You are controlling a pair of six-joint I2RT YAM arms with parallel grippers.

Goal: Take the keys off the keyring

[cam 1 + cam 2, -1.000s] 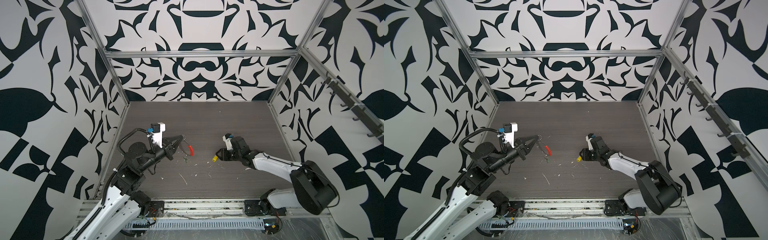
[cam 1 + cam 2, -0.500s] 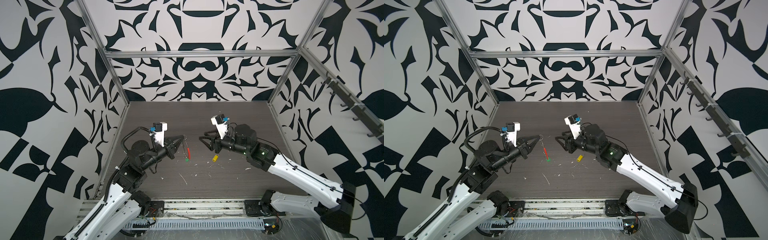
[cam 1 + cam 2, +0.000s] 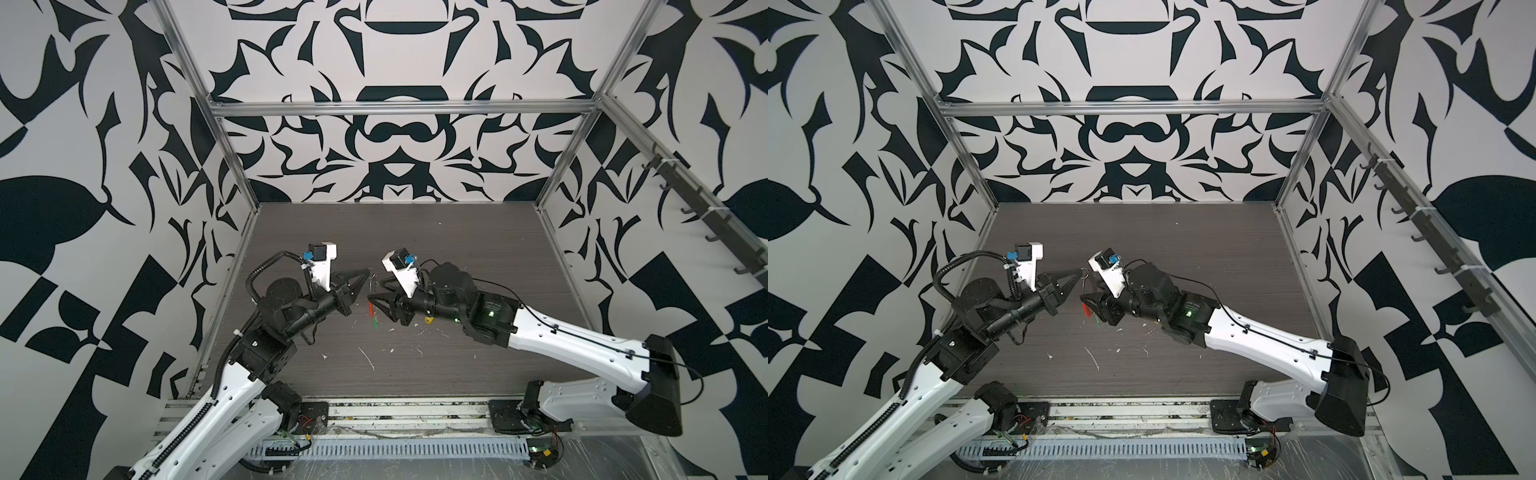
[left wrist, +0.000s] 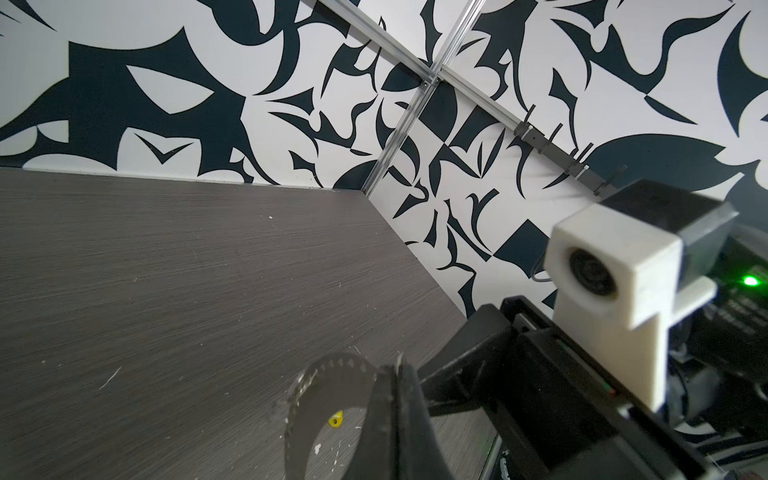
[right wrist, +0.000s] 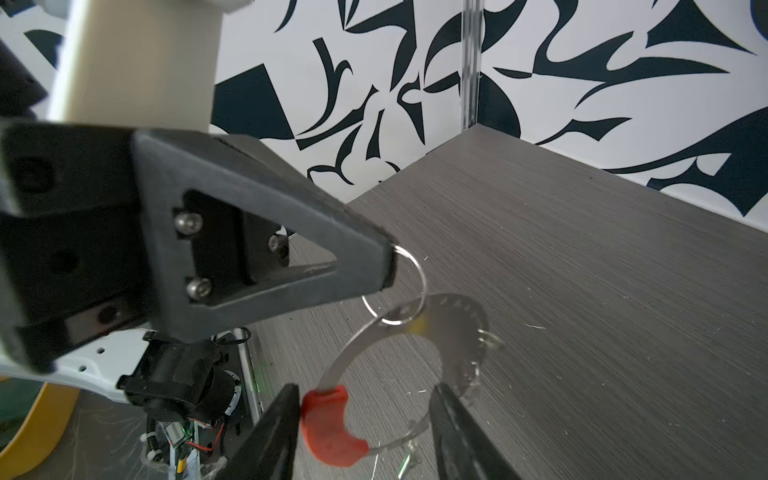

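My left gripper (image 3: 368,273) (image 3: 1081,273) (image 5: 388,266) is shut on a small silver ring (image 5: 417,270) at the top of the keyring (image 5: 469,332) (image 4: 299,386), which hangs from it above the table. The hoop's red sleeve (image 5: 328,428) (image 3: 370,308) (image 3: 1086,308) is at its low end. My right gripper (image 5: 365,395) (image 3: 376,307) (image 3: 1090,309) is open, one finger either side of the hoop's lower part, with the sleeve close against one finger. The green key (image 3: 375,323) (image 5: 405,459) dangles below the hoop. The yellow key (image 3: 428,320) (image 4: 336,419) lies loose on the table.
White scraps (image 3: 368,359) (image 3: 1092,359) are scattered over the dark wood table (image 3: 457,249) in front of the grippers. Patterned walls enclose three sides, and a rail of hooks (image 3: 698,208) runs along the right wall. The metal base frame (image 3: 395,419) lines the near edge.
My right arm has lifted from the table by the yellow key and swung left to the hanging keyring, its jaws wider. The left gripper has kept its hold; the hoop now hangs straighter.
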